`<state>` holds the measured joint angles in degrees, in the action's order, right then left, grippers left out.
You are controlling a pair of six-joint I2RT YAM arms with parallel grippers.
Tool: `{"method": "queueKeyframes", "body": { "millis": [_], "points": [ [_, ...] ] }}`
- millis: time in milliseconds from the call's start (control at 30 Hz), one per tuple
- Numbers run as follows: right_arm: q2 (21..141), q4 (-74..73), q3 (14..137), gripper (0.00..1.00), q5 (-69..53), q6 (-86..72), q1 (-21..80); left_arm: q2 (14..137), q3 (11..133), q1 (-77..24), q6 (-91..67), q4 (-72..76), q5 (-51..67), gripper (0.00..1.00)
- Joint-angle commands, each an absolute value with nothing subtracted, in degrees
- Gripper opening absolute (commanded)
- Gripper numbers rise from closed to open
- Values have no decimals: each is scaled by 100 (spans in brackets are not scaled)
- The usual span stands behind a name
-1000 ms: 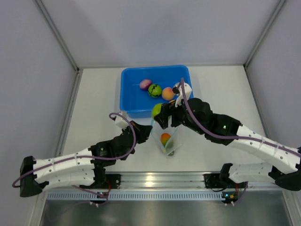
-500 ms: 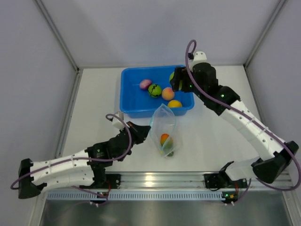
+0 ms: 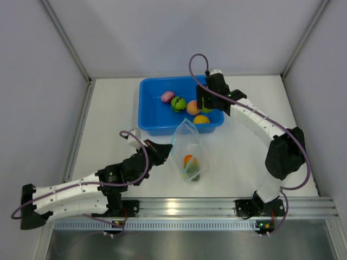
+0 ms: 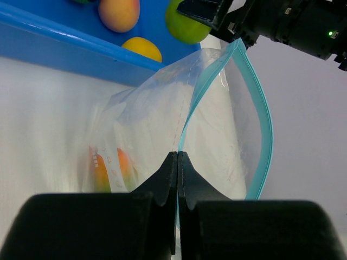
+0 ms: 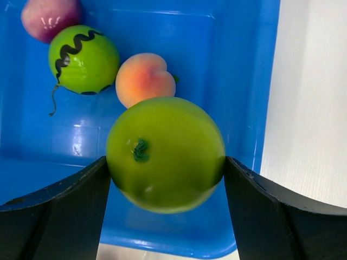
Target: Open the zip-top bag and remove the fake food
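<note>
One surface (image 3: 108, 108): white, carries everything.
Blue tub (image 3: 154, 116): upper centre of the top view; four fruits inside.
Zip-top bag (image 3: 187, 135): mid-frame, just below the tub, mouth agape; thin, limp, slippery film, best pinched at the teal zipper strip (image 4: 260, 124).
Left end effector (image 4: 177, 157): pressed together on the bag's rim.
Right end effector (image 5: 165, 160): clamped on lime green fruit (image 5: 165, 154) over the tub; a second ago at the bag's mouth.
Fake food in bag (image 3: 189, 160): red-yellow piece, perhaps another beneath; light, hard, rolls.
</note>
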<state>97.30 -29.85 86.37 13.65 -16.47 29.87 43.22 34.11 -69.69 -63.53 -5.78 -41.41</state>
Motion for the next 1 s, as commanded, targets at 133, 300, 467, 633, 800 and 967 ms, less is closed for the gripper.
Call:
{"method": "queueKeyframes", "body": {
  "millis": [133, 300, 467, 633, 800, 967],
  "points": [
    [9686, -2997, 8912, 100, 1362, -1547, 2944, 4245, 3630, -6970, -6153, -615, -4114, 0],
    [9203, -2997, 8824, 99, 1275, -1555, 2944, 4245, 3726, -6970, -6064, -615, -4061, 0],
    [8721, -3155, 8798, 99, 63, -1775, 2813, 4280, 3797, -6970, -6056, -615, -4008, 0],
    [8043, -3322, 8666, 73, -561, -2144, 2856, 4394, 3858, -6970, -6100, -615, -3964, 0],
    [7375, -3901, 8789, 54, -668, -2171, 3207, 4561, 3964, -6970, -6152, -624, -3946, 0],
    [6970, -4700, 8841, 45, -695, -2294, 3777, 4824, 4095, -6970, -6222, -598, -3894, 0]
  ]
}}
